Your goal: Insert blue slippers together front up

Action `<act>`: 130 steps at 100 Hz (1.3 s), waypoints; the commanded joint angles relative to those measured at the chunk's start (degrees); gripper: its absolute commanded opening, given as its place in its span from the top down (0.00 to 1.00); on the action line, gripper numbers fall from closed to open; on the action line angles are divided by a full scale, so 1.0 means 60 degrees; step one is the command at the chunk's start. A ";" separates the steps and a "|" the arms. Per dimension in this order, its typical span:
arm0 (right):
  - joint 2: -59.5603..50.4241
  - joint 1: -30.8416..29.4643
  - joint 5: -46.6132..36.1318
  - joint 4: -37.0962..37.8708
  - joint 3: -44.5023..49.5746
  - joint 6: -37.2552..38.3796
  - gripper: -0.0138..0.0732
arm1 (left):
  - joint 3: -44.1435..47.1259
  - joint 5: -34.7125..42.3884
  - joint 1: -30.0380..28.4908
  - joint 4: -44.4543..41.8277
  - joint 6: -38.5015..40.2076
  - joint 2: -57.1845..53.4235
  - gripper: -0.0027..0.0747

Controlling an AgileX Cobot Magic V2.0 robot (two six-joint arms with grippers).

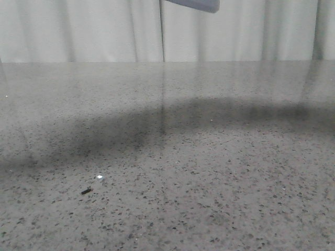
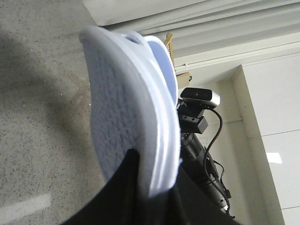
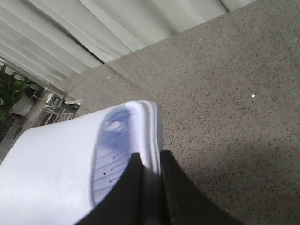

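Looking across the front view, you see mostly the speckled grey table (image 1: 172,198), its far edge running straight across the upper third of the frame against pale curtains (image 1: 94,29). A broad soft shadow lies across the middle of the surface, and a small dark fleck (image 1: 86,191) sits in the lower left with a bright speck just beside it. At the top edge, right of centre, a pale blue sliver (image 1: 196,4) juts into frame; you cannot tell from that view alone which slipper it is. No container appears in any view.

In the left wrist view, the left gripper (image 2: 154,187) is clamped on one of the blue slippers (image 2: 126,117), its dark fingers (image 2: 119,192) pressed against the textured sole on one side and the strap side on the other. That slipper fills the centre of the frame, held clear above the table, which shows in the left half. A black webcam (image 2: 200,97) on a dark mount with cables stands at centre right.

In the right wrist view, the right gripper (image 3: 151,183) is closed on the edge of the other slipper (image 3: 70,173), the smooth, pale strap facing the camera at lower left. Bare table occupies the right half of that frame; its edge meets the curtains at upper left, with a green plant (image 3: 10,91) at the far left.
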State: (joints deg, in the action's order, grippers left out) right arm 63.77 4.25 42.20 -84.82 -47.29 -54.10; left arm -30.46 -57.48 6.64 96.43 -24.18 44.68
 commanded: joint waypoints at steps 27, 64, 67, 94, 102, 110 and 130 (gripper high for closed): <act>-0.0174 0.0257 0.0445 -0.0198 -0.0242 -0.0300 0.59 | -0.0362 -0.0899 0.0105 0.0729 0.0000 -0.0003 0.94; -0.0308 0.0215 -0.0270 -0.0233 -0.0357 -0.0300 0.12 | -0.0362 -0.0493 0.0105 0.0646 0.0000 0.0099 0.94; -0.0399 0.0215 -0.0355 -0.0233 -0.0386 -0.0300 0.12 | -0.0362 -0.0434 0.0105 0.0606 0.0000 0.0178 0.94; -0.1662 0.0215 -0.1575 -0.0233 -0.0747 -0.1031 0.12 | -0.0362 -0.0173 0.0105 0.0398 -0.0351 0.0821 0.94; -0.2213 0.0215 -0.2352 -0.0212 -0.0747 -0.1239 0.12 | -0.0362 -0.0018 0.0105 0.0393 -0.0497 0.1061 0.95; -0.2818 0.0215 -0.3011 -0.0153 -0.0747 -0.1454 0.12 | -0.0362 0.0128 0.0105 0.0352 -0.0633 0.1283 0.95; -0.3986 0.0215 -0.4055 0.0748 -0.0747 -0.1474 0.12 | -0.0362 0.0417 0.0105 0.0352 -0.1071 0.1874 0.95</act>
State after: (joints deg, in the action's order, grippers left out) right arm 42.59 5.45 21.11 -81.60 -49.78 -61.66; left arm -30.59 -53.54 6.75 93.80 -29.27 55.03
